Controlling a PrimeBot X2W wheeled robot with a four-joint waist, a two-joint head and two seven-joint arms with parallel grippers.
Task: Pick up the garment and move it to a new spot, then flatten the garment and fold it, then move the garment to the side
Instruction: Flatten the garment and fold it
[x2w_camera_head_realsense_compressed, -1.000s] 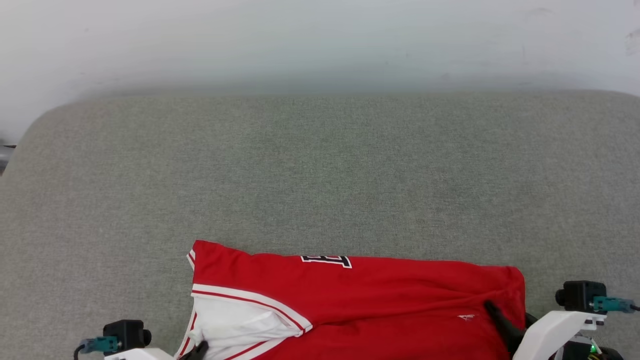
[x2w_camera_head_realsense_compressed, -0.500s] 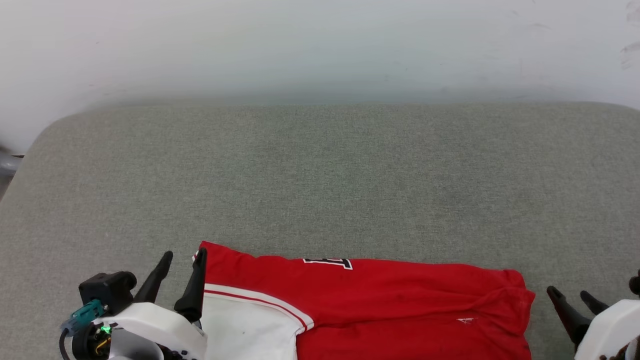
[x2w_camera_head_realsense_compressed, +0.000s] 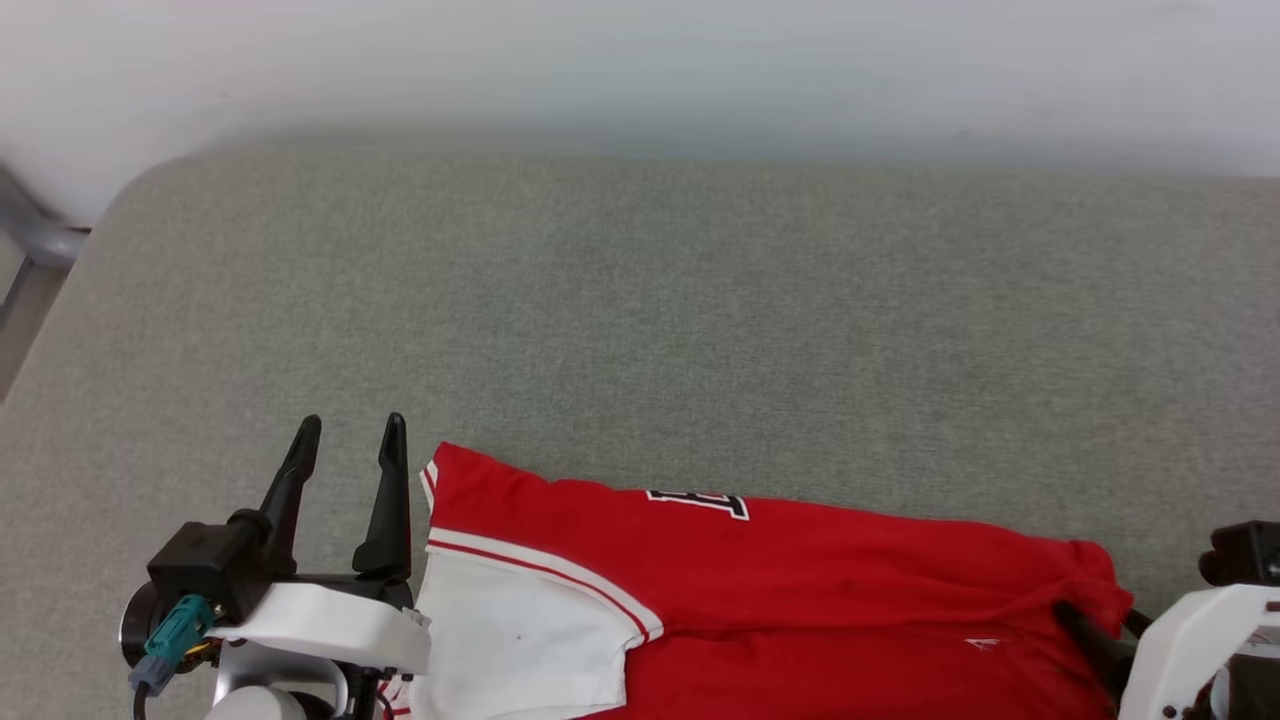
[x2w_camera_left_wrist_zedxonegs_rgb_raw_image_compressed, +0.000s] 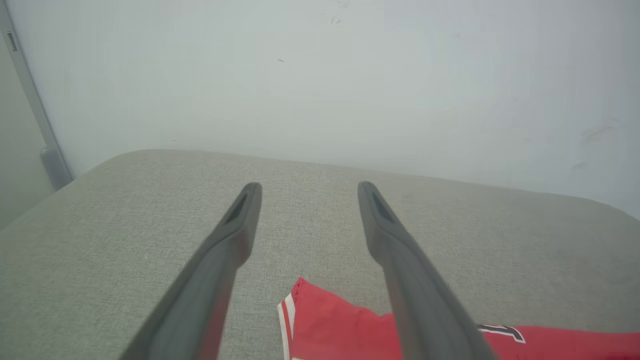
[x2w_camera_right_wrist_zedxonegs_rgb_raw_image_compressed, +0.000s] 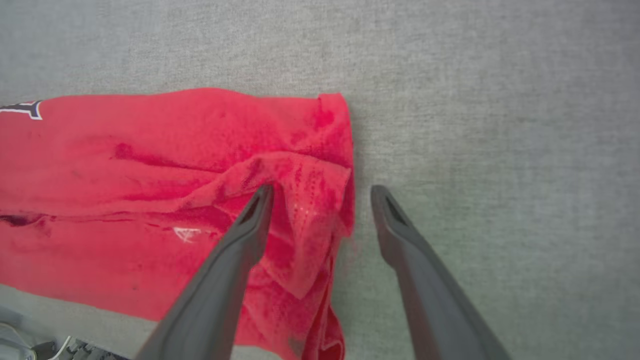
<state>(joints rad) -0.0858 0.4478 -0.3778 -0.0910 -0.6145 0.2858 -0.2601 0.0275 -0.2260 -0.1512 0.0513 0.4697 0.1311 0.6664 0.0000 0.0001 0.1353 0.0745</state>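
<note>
Garment (x2w_camera_head_realsense_compressed: 800, 590) lies on the grey pad (x2w_camera_head_realsense_compressed: 700, 300), a long red band along the near side, running left to right. White sleeve (x2w_camera_head_realsense_compressed: 520, 630) with striped trim sits at its left end, and the right end is bunched.

Left gripper (x2w_camera_head_realsense_compressed: 352, 425): fingers apart, nothing between them, just left of the garment's far-left corner and not touching it. Right gripper (x2w_camera_right_wrist_zedxonegs_rgb_raw_image_compressed: 322, 192): fingers apart and astride the garment's right edge, one finger over the red cloth and the other over bare pad. Not clamped on anything.

Risks, as judgement:
- The right end is rumpled, with a loose flap standing up. Closing here could catch the top layer only, so a pull would peel the fold open.
- The left gripper is off the cloth. If it closes where it is, it gets air or only the corner tip, and the two ends would then move unevenly and skew the garment.
- The near side of the garment lies close to the pad's near edge in the right wrist view, so a drag toward the robot could spill it over.
- The pad's weave looks grippy, so sliding rather than lifting would likely wrinkle the under layer.

Writing: black white-outlined lettering (x2w_camera_head_realsense_compressed: 697, 502) at the far fold line is cut off by the fold and not readable. A small white mark (x2w_camera_head_realsense_compressed: 983, 645) near the right end is too small to read. No other labels seen.
</note>
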